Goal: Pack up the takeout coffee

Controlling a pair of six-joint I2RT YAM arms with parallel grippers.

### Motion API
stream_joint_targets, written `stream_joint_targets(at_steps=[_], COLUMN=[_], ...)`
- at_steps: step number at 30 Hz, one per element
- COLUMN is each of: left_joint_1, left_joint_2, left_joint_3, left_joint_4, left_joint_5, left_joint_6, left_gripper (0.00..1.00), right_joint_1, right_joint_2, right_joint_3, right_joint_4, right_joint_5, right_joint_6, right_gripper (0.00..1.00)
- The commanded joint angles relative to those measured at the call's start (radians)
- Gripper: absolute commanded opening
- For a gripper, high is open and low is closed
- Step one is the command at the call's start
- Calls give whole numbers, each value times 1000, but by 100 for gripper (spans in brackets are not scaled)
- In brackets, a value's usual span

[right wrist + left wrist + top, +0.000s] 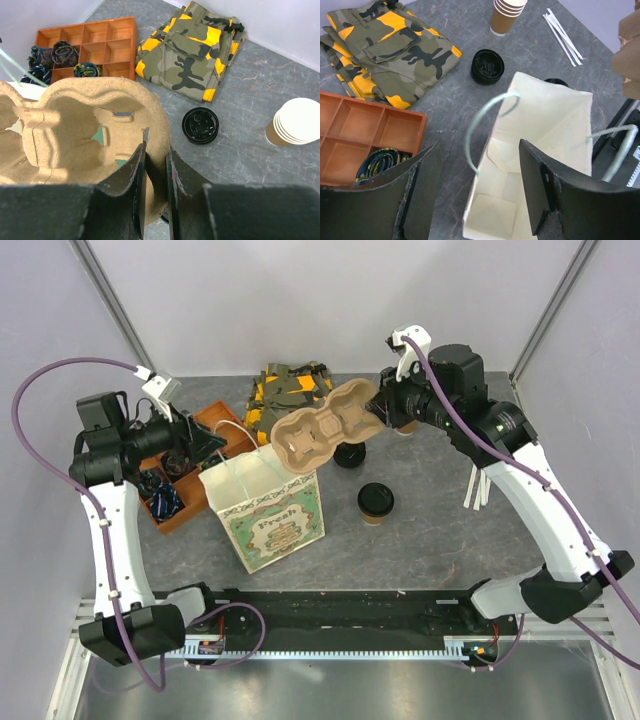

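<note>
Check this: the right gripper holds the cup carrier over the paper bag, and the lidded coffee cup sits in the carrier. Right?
No. The right gripper holds the cup carrier over the paper bag, but the lidded coffee cup stands on the table beside the bag, as the top external view shows.

Yellow-green camouflage garment [290,385]; brown, black-lidded cup [376,500]

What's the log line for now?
right gripper: holding cup carrier above paper bag | left gripper: open at bag | takeout coffee: on table
</note>
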Motion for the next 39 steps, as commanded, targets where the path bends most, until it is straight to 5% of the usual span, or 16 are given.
stream_joint_targets(at_steps=[1,6,12,15,20,28,39], left_joint_1=[-13,-22,-116,-133,-134,-171,-213], left_joint_2=[-19,-20,-34,-29,-54,-135,-278], left_joint_3=[-9,-28,-37,-28,24,44,-123], left_joint_4=[111,126,118,118,132,135,210], left_joint_5=[-47,-63,-3,-15,-20,-81,-274], left_joint_6=[-60,-53,9,-3,-94,-304,-600], left_gripper=[68,72,63,47,3,2,2], right_joint_1=[-6,-8,-8,-8,-9,29,236], right_joint_2=[8,6,31,48,52,8,-131], right_joint_3=[45,26,15,31,41,15,-258], right_joint_4=[41,54,71,64,60,69,312], right_joint_5=[-11,-18,29,32,23,27,325], right_joint_6=[19,19,8,10,-7,-30,-94], right_gripper=[0,0,0,0,0,0,0])
